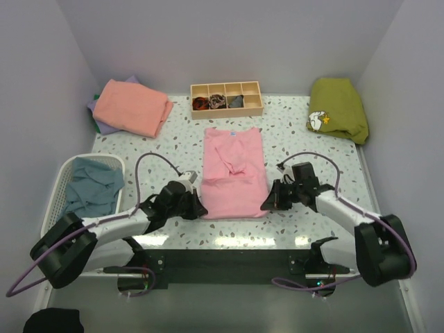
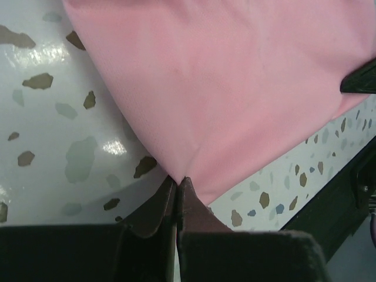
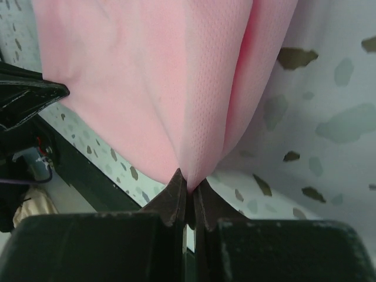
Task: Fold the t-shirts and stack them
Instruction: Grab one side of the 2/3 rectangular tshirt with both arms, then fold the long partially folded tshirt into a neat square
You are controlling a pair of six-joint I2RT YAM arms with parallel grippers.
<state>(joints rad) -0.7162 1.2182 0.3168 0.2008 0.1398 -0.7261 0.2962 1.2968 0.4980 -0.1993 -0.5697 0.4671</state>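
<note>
The light pink t-shirt (image 1: 232, 173) is lying lengthwise in the middle of the table (image 1: 173, 142), partly folded, with its sleeves turned in over the body. The left hand (image 1: 202, 209) is pinching the shirt's near left corner. In the left wrist view this left hand (image 2: 178, 183) is pressing its jaws tight on a peak of cloth. The right hand (image 1: 266, 205) is gripping the near right corner, and in its own view the right hand (image 3: 189, 183) is fully closed on a doubled fold. Both wrist views are showing little beyond pink cloth and speckled table, and the jaws are hiding how much fabric is sitting between them.

At the far left a folded salmon t-shirt (image 1: 132, 105) is resting on a lavender t-shirt (image 1: 103, 127), of which only an edge is showing. Teal-blue t-shirts (image 1: 94, 186) are lying crumpled in a white basket (image 1: 64, 177); their number cannot be told. A wooden tray (image 1: 226, 112) is sitting at the far edge, its contents too small to make out. An olive-green garment (image 1: 340, 104) is lying at the far right.
</note>
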